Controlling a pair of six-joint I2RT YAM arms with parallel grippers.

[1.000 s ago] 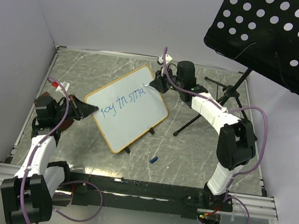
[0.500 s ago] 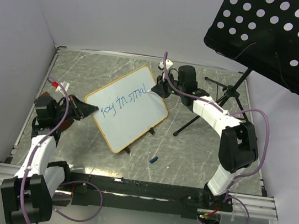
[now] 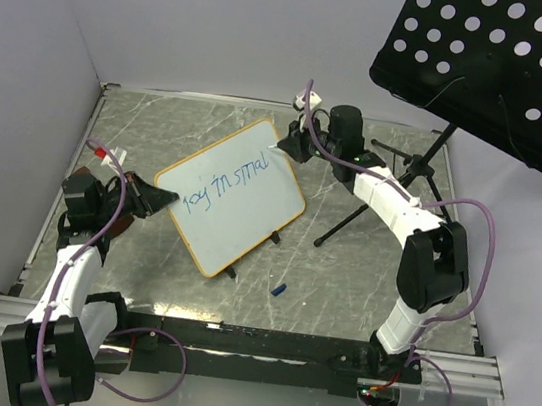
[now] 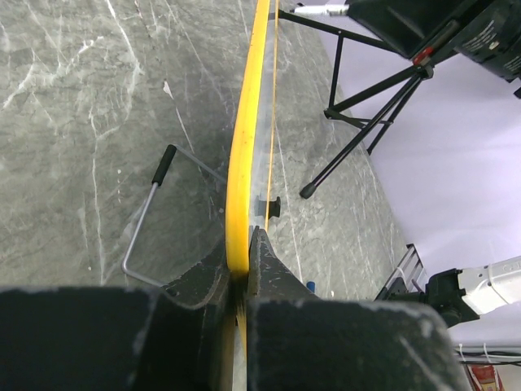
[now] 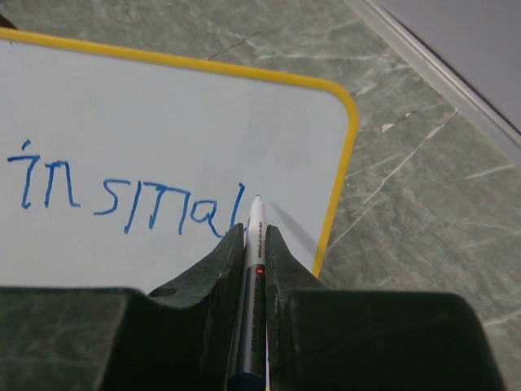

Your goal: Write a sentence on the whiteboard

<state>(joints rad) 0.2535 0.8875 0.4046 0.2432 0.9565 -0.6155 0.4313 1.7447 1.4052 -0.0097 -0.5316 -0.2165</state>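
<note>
The whiteboard (image 3: pixel 240 209) with its yellow-orange frame stands tilted on the table. My left gripper (image 3: pixel 156 198) is shut on its left edge; in the left wrist view the frame (image 4: pixel 242 163) runs edge-on between the jaws of that gripper (image 4: pixel 242 259). The sentence (image 3: pixel 224 180) in blue reads "joy in smal"; the right wrist view shows "in smal" (image 5: pixel 122 202). My right gripper (image 5: pixel 254 235) is shut on a white-tipped marker (image 5: pixel 253 244). Its tip meets its own shadow on the board just right of the "l", near the far right corner.
A black perforated music-stand panel (image 3: pixel 503 64) hangs over the back right, its tripod legs (image 3: pixel 394 190) on the table to the right of the board. A small blue cap (image 3: pixel 279 289) lies near the front. The board's wire foot (image 4: pixel 145 232) rests on the table.
My right gripper has moved the marker slightly upward, and the "l" has been added after "sma". The left gripper and board have stayed still.
</note>
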